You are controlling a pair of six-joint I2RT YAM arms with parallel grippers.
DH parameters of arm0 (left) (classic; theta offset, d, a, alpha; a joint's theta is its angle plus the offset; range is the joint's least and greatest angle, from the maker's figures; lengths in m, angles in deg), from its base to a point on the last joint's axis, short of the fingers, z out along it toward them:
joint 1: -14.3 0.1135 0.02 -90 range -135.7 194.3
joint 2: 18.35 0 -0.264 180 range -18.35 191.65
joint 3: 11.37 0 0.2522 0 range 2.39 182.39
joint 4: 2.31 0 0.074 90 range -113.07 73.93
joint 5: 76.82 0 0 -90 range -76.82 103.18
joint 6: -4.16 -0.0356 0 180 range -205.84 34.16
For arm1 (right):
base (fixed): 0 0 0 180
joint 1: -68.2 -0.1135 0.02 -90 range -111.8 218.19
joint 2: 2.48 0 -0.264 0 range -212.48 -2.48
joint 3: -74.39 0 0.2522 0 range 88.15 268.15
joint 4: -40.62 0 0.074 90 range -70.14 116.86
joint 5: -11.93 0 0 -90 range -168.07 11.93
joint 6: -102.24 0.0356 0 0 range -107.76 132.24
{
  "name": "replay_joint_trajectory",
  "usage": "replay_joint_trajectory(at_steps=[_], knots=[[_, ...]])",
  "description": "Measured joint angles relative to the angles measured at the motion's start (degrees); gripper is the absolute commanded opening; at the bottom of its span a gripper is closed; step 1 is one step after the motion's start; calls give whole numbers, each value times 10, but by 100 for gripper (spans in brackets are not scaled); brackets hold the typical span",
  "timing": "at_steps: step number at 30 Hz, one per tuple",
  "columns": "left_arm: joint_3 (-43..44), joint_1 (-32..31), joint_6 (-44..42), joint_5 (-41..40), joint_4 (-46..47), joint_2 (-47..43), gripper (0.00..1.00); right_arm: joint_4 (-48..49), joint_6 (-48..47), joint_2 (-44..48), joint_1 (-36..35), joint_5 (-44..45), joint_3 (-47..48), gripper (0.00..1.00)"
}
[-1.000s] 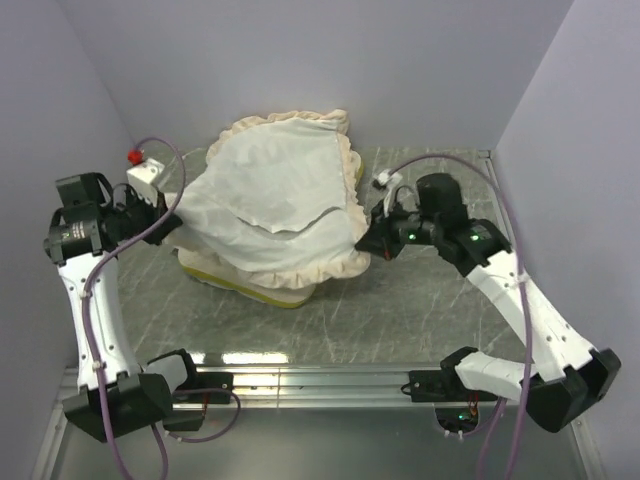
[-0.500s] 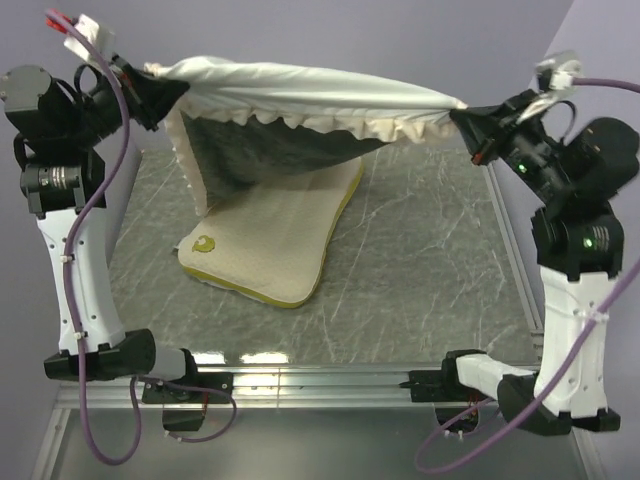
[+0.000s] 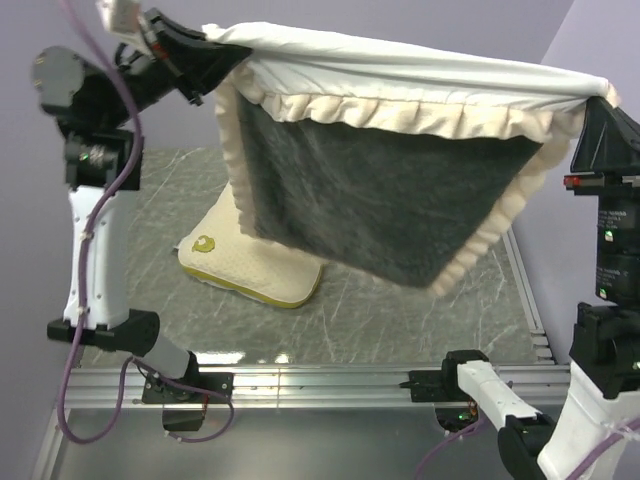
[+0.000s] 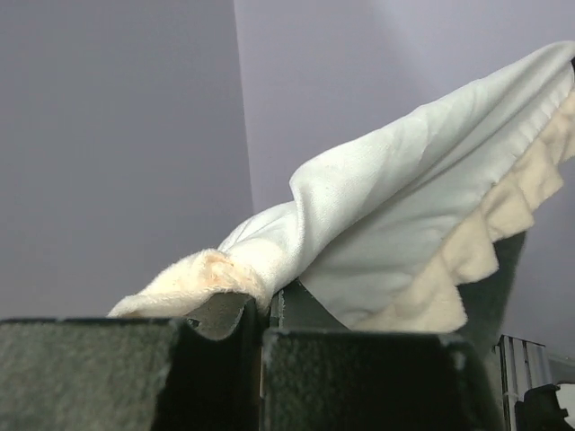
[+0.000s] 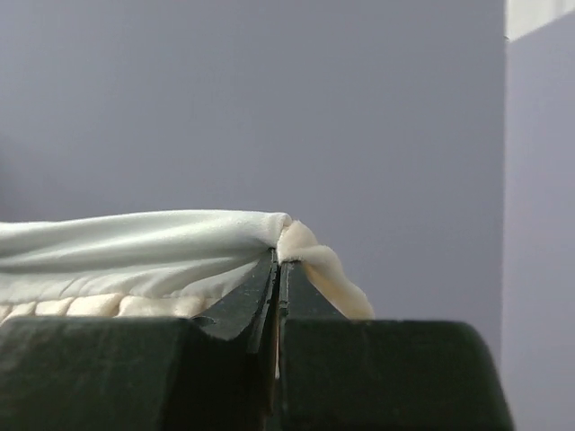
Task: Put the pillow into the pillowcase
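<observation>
I hold the pillowcase [image 3: 400,200] spread aloft, left gripper [image 3: 222,57] and right gripper [image 3: 602,102] each clamped tight on an upper corner, the pillow [image 3: 255,270] flat on the tabletop [image 3: 420,310] beneath; next, I judge, its opening must meet the pillow.

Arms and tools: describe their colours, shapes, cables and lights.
The left arm and right arm have white shell links between black joint housings that carry small green lights. A purple cable runs along each arm. The left tool and right tool are black, with wedge-shaped fingers.
</observation>
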Motion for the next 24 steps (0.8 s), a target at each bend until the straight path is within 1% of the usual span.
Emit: replay_joint_trajectory(at_steps=[3, 6, 8, 12, 15, 16, 19, 22, 24], knots=[[5, -49, -17, -24, 5, 54, 0, 20, -11, -3, 2, 52, -42, 0], [42, -99, -55, -61, 5, 143, 0, 31, -28, -25, 8, 92, -86, 0], [71, -133, -92, -100, 5, 208, 0, 32, -33, -57, 28, 113, -99, 0], [64, -192, -162, -205, 50, 308, 0, 32, -23, -135, 86, 128, -89, 0], [89, -218, -189, -271, 103, 382, 0, 3, 0, -216, 130, 127, -28, 0], [115, -224, -197, -294, 136, 416, 1, -10, 10, -243, 142, 124, 2, 0], [145, -231, -230, -344, 226, 469, 3, -35, 35, -303, 174, 110, 90, 0], [167, -238, -275, -360, 303, 490, 2, -59, 64, -334, 210, 80, 187, 0], [164, -249, -301, -365, 362, 482, 1, -54, 76, -325, 228, 63, 213, 0]])
